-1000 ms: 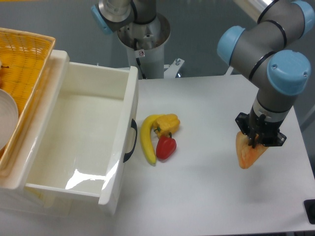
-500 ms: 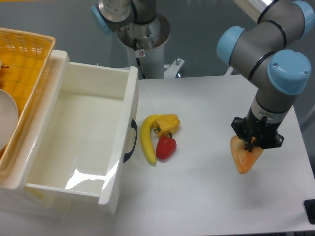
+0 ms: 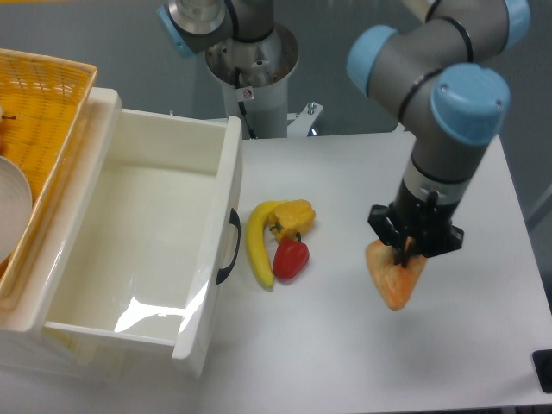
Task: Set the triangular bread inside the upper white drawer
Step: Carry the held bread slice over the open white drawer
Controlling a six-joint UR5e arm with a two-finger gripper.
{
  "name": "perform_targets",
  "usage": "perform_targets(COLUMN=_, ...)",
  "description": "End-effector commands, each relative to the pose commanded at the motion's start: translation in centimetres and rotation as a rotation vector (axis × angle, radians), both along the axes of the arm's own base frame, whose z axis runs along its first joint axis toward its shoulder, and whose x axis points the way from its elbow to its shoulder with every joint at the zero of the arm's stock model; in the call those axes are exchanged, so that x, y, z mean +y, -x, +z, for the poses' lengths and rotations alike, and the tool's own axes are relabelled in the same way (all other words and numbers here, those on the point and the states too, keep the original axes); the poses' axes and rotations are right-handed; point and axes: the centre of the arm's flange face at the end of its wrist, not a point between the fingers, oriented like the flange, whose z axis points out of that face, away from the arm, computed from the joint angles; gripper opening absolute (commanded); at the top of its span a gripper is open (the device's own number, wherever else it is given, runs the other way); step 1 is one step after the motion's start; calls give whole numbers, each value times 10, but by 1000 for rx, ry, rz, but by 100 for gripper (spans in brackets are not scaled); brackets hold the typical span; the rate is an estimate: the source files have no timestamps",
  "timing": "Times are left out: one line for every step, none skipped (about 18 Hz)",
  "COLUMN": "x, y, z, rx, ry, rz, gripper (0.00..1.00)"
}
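The triangular bread (image 3: 393, 281), an orange-tan wedge with its tip pointing down, hangs above the table right of centre. My gripper (image 3: 407, 251) is shut on its upper edge, the dark fingers pinching it from above. The upper white drawer (image 3: 147, 241) stands pulled open at the left, its deep cream-white interior empty and its dark curved handle (image 3: 228, 246) facing the table. The bread is well to the right of the drawer, with the fruit lying between them.
A banana (image 3: 258, 242), a yellow bell pepper (image 3: 293, 216) and a red pepper (image 3: 291, 258) lie together just right of the drawer's handle. A yellow woven basket (image 3: 39, 116) with a white dish (image 3: 12, 207) sits at the far left. The arm's base (image 3: 250, 73) stands behind the table.
My gripper has carried the bread leftward, toward the peppers and the drawer, over the last second. The fruit and the drawer have not moved.
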Motion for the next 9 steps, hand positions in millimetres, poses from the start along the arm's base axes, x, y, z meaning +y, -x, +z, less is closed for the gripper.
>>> perform_targets(x=1, y=-8, z=7, rx=-8, ry=-23, rz=6, gripper=0)
perform_targets(x=3, y=-13, z=13, rx=-17, ry=-44, rz=17, gripper=0)
perform_targets(x=3, y=-18, z=21, rx=-26, ry=-68, rz=33, gripper=0)
perform_targets(x=4, y=-26, z=32, rx=-34, ry=-98, rz=40, gripper=0)
perform_targets(x=5, y=-34, z=40, rx=-39, ry=-120, rz=48, gripper=0)
perform_targets(x=4, y=-41, z=50, rx=-39, ry=-136, rz=53, gripper=0)
perform_targets(x=5, y=-50, z=57, rx=-40, ry=-147, rz=56, gripper=0)
perform_targets(x=11, y=-62, z=64, rx=-45, ry=-162, rz=51, gripper=0)
perform_targets(x=17, y=-77, z=68, rx=-51, ry=-167, rz=44, gripper=0)
